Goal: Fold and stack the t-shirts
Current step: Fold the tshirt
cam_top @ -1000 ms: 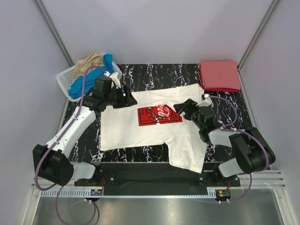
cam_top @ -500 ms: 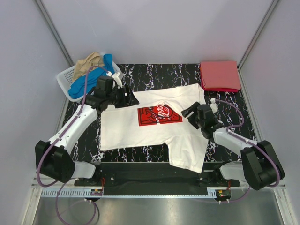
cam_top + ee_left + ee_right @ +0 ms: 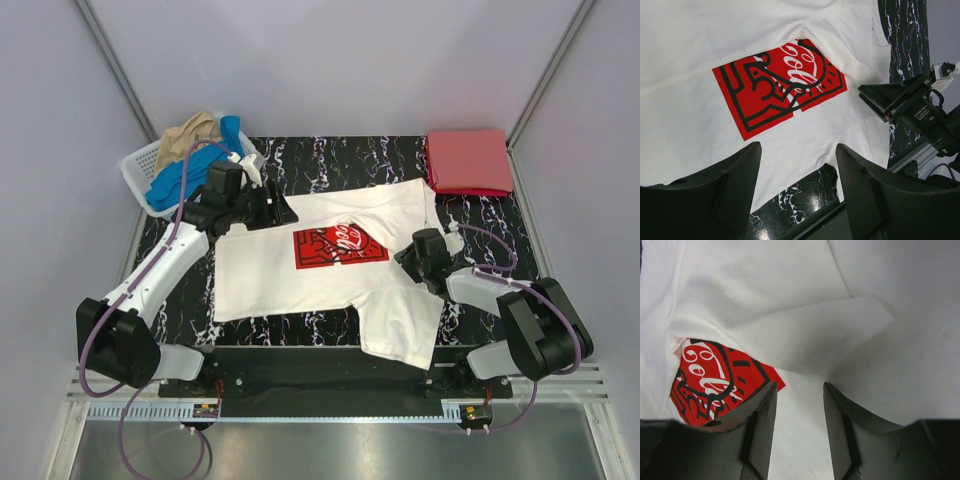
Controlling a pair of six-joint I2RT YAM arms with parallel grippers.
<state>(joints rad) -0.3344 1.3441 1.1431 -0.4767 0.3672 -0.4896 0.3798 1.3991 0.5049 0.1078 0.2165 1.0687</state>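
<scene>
The right gripper (image 3: 799, 390) has its jaws partway apart, narrower than a second ago. They stand low over flat white cloth, with nothing gathered between them. In the overhead view, the right gripper (image 3: 412, 252) has slid from the print's right edge towards 4 o'clock and now sits on the right side of the white t-shirt (image 3: 300, 275).

The left gripper (image 3: 797, 150) gapes wide and holds nothing. It has crept a little towards 3 o'clock and hangs over the shirt's edge at 10 o'clock.

The shirt lies spread out at the centre of the table (image 3: 330, 155), as before. A flap of cloth (image 3: 815, 340) is folded over the top of its red print (image 3: 338, 246).

The folded red t-shirt (image 3: 468, 161) is unmoved at 1 o'clock. The basket (image 3: 138, 165) at 10 o'clock holds the blue t-shirt (image 3: 185, 180) and the tan t-shirt (image 3: 190, 132).
</scene>
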